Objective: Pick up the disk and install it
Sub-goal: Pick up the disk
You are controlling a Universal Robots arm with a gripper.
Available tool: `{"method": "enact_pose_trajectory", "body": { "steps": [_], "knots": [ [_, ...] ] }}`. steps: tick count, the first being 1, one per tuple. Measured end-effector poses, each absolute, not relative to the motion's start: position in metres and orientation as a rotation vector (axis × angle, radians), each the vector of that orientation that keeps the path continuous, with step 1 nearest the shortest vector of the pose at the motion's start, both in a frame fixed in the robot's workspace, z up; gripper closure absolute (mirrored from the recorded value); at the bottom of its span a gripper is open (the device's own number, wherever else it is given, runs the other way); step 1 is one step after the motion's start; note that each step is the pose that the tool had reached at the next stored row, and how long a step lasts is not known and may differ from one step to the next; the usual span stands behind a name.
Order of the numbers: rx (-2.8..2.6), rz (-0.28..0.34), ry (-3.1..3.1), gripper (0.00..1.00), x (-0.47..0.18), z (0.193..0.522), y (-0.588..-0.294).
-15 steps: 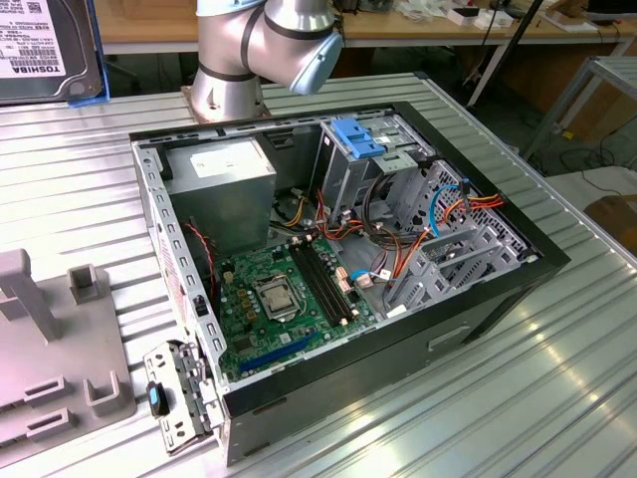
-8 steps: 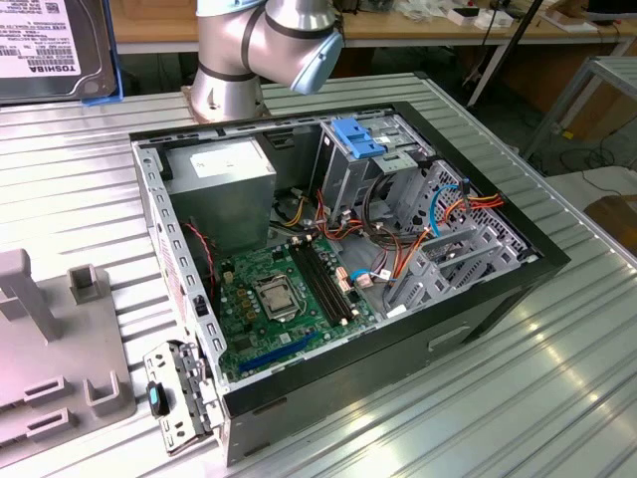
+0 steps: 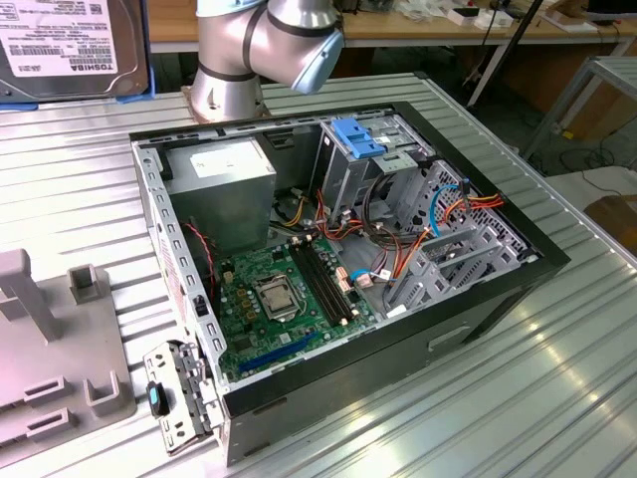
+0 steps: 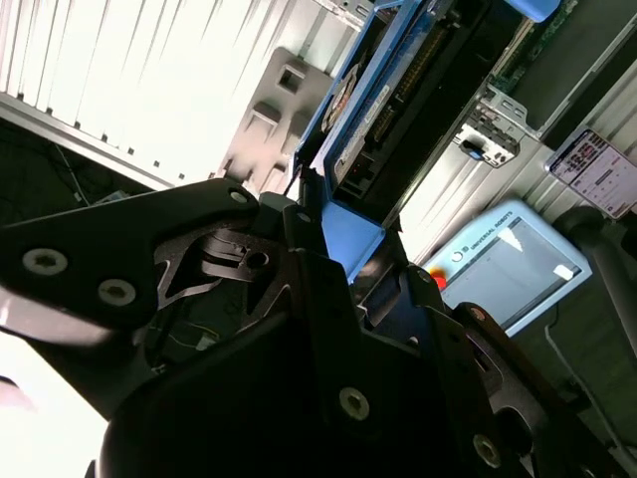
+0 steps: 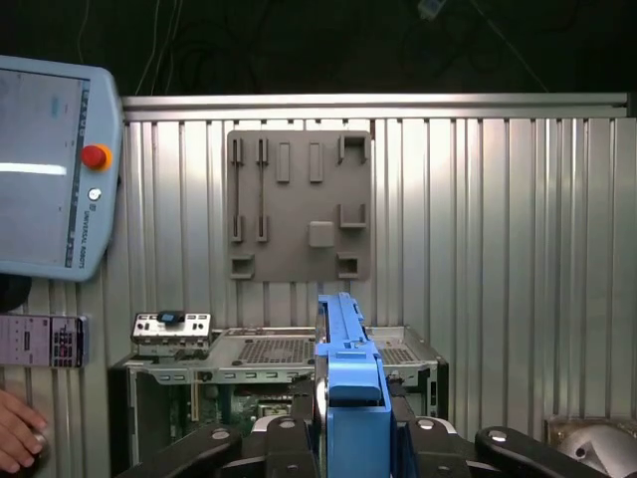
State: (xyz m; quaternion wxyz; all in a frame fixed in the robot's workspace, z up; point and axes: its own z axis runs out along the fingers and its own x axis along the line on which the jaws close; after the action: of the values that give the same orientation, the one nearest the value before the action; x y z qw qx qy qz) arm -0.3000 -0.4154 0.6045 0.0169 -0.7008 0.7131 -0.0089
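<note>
As it clamps the disk (image 5: 350, 383), the gripper (image 5: 354, 430) hangs — to one side of the case (image 5: 249, 351).

Disk (image 5: 350, 398) between fingers (image 5: 299, 448); case (image 3: 498, 309) on table (image 3: 557, 398), fixture plate (image 3: 90, 339) at exterior view's left.

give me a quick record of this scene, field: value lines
gripper: shut on disk
disk: blue-framed, held edge-on, clear of the case, not installed
case: open, on table
table: ribbed metal
fixture: grey, beside case
cage bracket: blue, inside case
hand: below pendant in the first wrist view
</note>
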Motion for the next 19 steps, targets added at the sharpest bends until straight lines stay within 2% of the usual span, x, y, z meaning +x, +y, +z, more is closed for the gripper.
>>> {"method": "enact_pose_trajectory", "body": {
  "steps": [19],
  "knots": [
    [-2.178,-0.028,2.216,0.63,-0.248,0.6,-0.415]
  ]
}}
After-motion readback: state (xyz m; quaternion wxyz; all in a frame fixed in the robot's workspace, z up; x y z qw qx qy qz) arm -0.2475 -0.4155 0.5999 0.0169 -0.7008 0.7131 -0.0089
